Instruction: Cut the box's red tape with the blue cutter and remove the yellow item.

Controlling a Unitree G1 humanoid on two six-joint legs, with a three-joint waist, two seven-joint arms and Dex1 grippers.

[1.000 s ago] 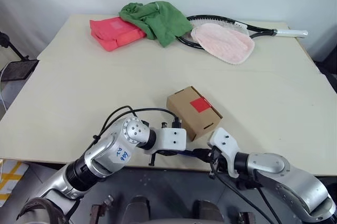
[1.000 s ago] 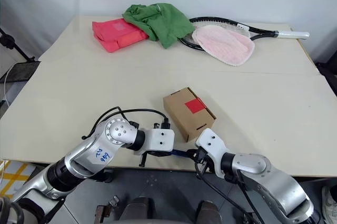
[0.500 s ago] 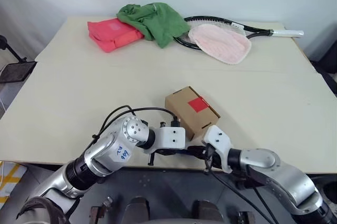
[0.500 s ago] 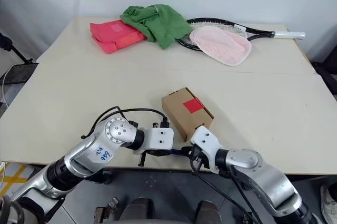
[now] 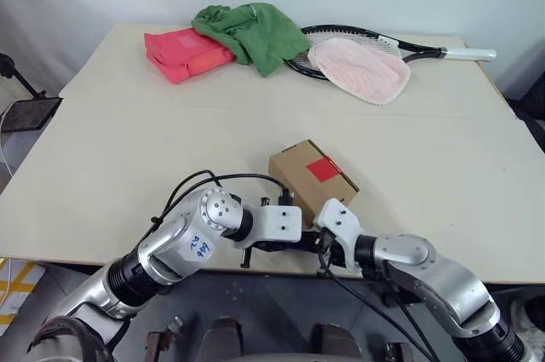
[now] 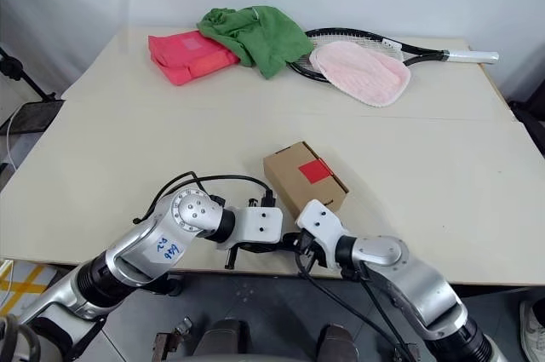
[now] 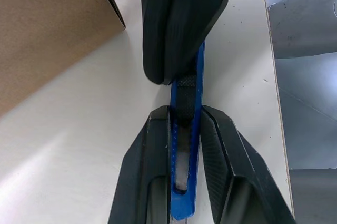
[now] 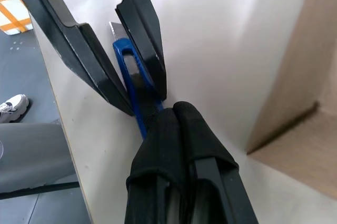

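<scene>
On the left forearm, handwritten blue digits looked like "20 949", though not surely. At the surface's (image 5: pixel 128 140) near edge the left claw (image 7: pixel 185 129) gripped the blue cutter (image 7: pixel 185 145) between its two fingers (image 7: pixel 152 166), narrowly spread around the handle. The right claw (image 8: pixel 174 124) was fully closed, its tips pressing on the cutter's black slider (image 7: pixel 185 97). Just beyond the claws sat the box (image 5: pixel 312 179), flaps closed, the red tape (image 5: pixel 324 169) on its top.
</scene>
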